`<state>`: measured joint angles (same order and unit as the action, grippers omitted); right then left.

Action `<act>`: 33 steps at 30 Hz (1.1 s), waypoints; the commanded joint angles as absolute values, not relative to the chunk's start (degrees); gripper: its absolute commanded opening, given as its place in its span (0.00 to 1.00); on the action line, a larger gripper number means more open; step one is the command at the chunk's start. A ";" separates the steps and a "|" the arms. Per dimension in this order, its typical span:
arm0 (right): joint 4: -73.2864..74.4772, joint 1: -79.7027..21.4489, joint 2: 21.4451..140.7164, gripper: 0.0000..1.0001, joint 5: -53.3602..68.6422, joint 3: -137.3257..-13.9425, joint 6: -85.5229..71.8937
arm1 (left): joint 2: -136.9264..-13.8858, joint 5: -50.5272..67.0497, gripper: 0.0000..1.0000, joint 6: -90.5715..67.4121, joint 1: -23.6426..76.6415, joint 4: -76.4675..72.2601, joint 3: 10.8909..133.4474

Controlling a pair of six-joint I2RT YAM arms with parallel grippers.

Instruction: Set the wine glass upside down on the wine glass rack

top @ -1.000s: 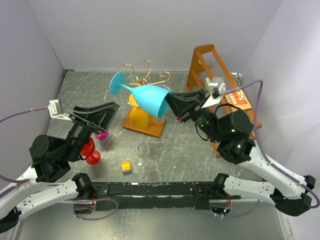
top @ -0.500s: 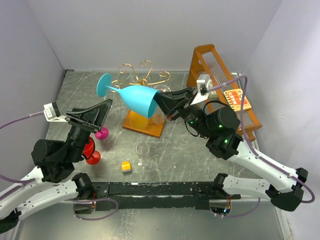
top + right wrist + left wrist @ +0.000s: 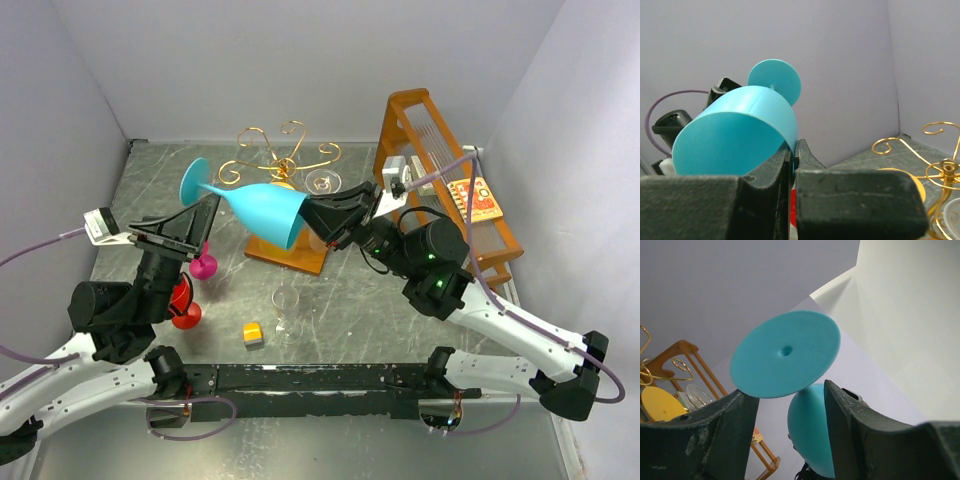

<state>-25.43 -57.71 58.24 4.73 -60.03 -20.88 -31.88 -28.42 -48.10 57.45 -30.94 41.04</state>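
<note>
Locating the largest task item first: wine glass rack (image 3: 290, 252), a gold wire tree on an orange-brown base, mid-table. Find the wine glass (image 3: 255, 205) in the air just in front of the rack, lying sideways, mouth toward the right arm, foot toward the left arm, resting on neither rack nor table.

Treat as light, rigid and smooth. Opaque teal, probably plastic; handle as breakable all the same. Expect slip on the glossy wall and a long lever from bowl to foot.

Note the right gripper (image 3: 310, 218) clenched on the bowl wall at the rim, apparently one finger inside and one outside. Judge this hold adequate for carrying, awkward for inverting over a scroll arm. Avoid squeezing the thin rim harder.

Note the left gripper (image 3: 205, 212) with jaws apart, lined up on the foot (image 3: 785, 354), grasping nothing; no contact apparent from the left wrist. Prefer a take on the stem just under the foot, using the disc as a stop against sliding.

Check for writing last. None visible on glass or rack. Register a small red-and-white printed card (image 3: 478, 197) on the tall orange frame (image 3: 415, 115) at far right; print too small to read.
</note>
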 commanded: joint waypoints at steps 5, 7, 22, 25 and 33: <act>-27.94 -57.92 58.65 0.00 13.51 -57.67 -23.71 | -32.24 -30.12 0.54 -47.55 57.57 -42.01 38.65; -28.18 -57.97 58.88 0.00 14.37 -57.66 -24.26 | -32.24 -29.96 0.49 -47.10 57.57 -41.92 38.85; -31.41 -58.00 61.46 0.00 18.32 -55.75 -27.21 | -32.50 -26.60 0.40 -45.40 57.59 -42.14 39.24; -31.53 -57.97 62.07 0.00 18.91 -56.15 -27.47 | -32.76 -25.43 0.36 -44.42 57.62 -42.43 39.43; -28.52 -57.99 61.58 0.00 17.62 -56.97 -27.11 | -32.82 -23.97 0.07 -38.43 57.57 -38.29 42.95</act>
<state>-30.09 -57.43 62.08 14.70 -56.12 -26.79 -32.23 -24.77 -44.62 57.63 -40.64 39.33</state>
